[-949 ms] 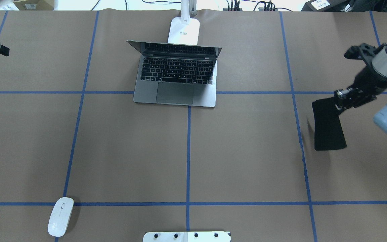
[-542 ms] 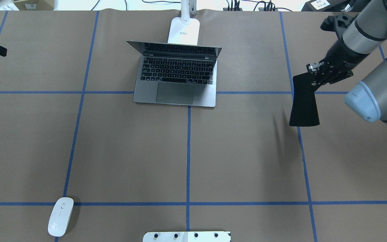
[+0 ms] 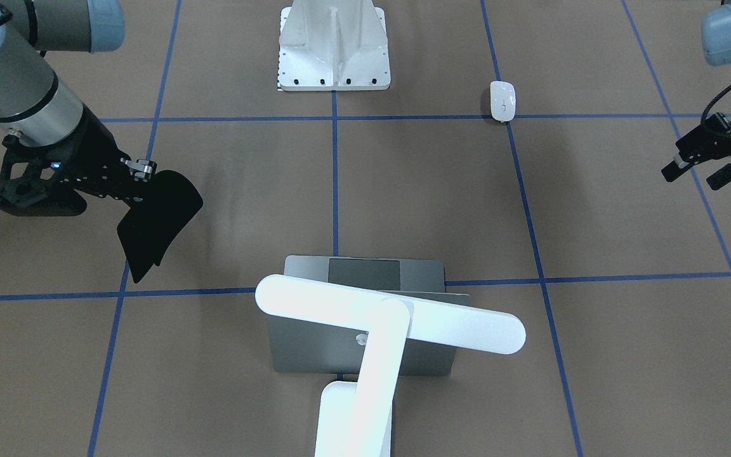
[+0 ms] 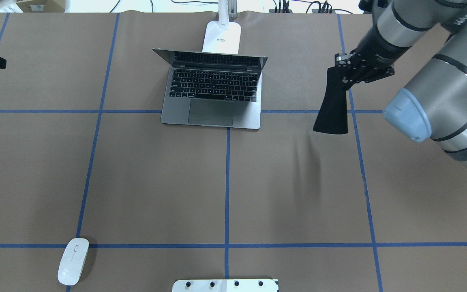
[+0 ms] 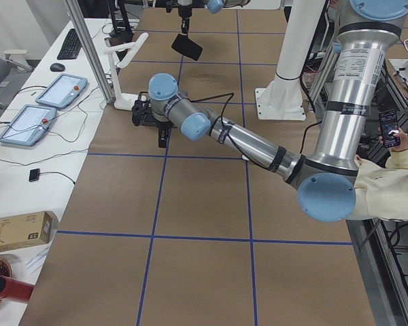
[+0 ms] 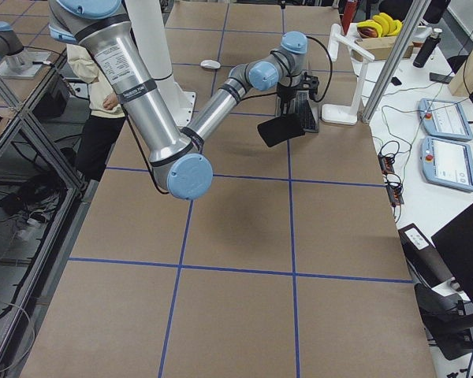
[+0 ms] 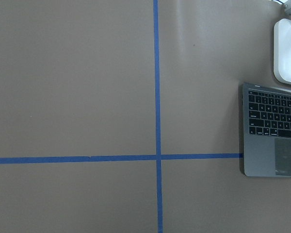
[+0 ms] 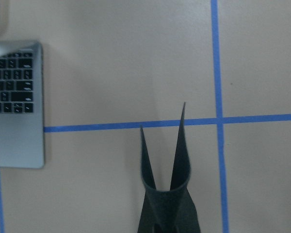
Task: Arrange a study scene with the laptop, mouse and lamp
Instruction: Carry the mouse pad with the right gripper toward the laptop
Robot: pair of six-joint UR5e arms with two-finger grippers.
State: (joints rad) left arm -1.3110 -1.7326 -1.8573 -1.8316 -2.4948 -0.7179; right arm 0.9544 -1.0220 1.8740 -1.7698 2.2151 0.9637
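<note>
The open grey laptop [image 4: 213, 91] sits at the far middle of the table, with the white lamp's base [image 4: 222, 37] right behind it. The lamp's bar head [image 3: 391, 314] hangs over the laptop lid in the front-facing view. The white mouse [image 4: 73, 260] lies at the near left, far from both grippers. My right gripper [image 4: 342, 73] is shut on a black pad [image 4: 333, 109], which hangs bent above the table to the right of the laptop. My left gripper [image 3: 692, 178] is open and empty, high over the table's far left.
A white ribbed pedestal [image 3: 334, 44] stands at the near middle edge. Blue tape lines [image 4: 227, 182] divide the brown table cover. In the right wrist view the pad [image 8: 167, 194] curls into a U, with the laptop corner [image 8: 14, 102] at the left.
My right arm has carried the black pad leftward and farther back, from the right edge to beside the laptop. The left gripper has drifted slightly left. Laptop, lamp and mouse have not moved.
</note>
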